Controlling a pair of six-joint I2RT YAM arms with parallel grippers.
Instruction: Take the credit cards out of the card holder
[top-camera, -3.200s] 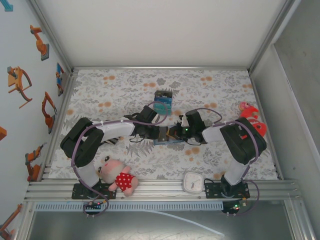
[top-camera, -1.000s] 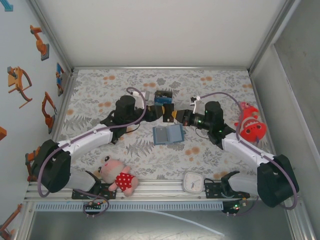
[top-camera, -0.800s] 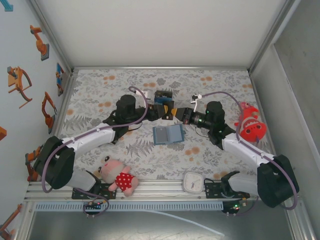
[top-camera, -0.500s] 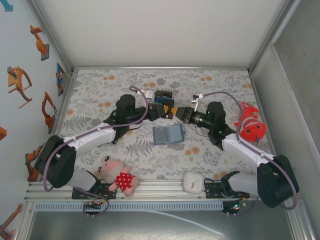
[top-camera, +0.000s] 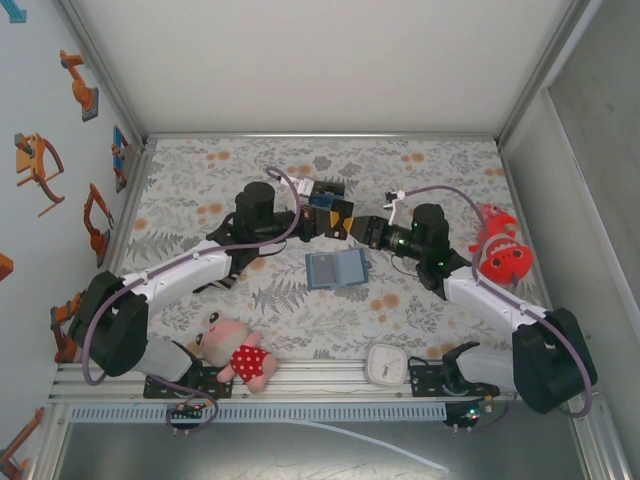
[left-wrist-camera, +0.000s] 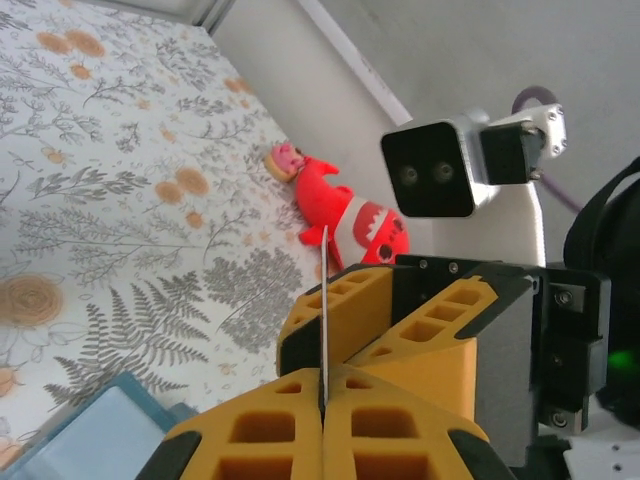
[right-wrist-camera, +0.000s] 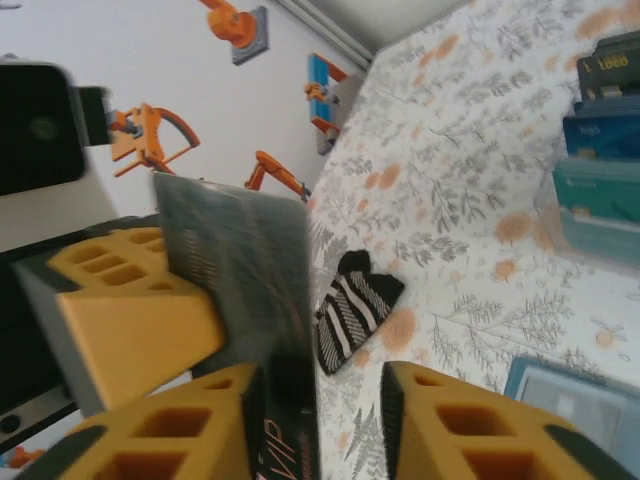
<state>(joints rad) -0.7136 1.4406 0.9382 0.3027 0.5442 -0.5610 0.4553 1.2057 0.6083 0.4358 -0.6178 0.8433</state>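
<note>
The card holder (top-camera: 336, 268) lies open and flat on the bench (top-camera: 440, 170), and I tell every place from it. Just past its far edge, above the bench, my left fingers (left-wrist-camera: 345, 400) are pressed together on a dark card (right-wrist-camera: 240, 265). In the left wrist view this card shows its thin edge, so its face cannot be read there. My right fingers (top-camera: 355, 226) face the left ones from the right side and stand apart, with the other end of the card between them. The card is close to one finger, but I cannot tell if it touches. The print on the card is cut by the lower border of the right wrist view, and I read only "VIP". The other cards (right-wrist-camera: 605, 130), black, dark blue and teal, are further behind the card holder, in something clear whose shape I cannot make out. In both wrist views the card holder is cut off to a corner, and whether any card is in its pockets I cannot tell. A striped sock (right-wrist-camera: 350, 305) lies to its left, a red plush toy (top-camera: 503, 250) to its right, and a doll (top-camera: 235, 350) and a small white clock (top-camera: 384, 364) on its near side.
</note>
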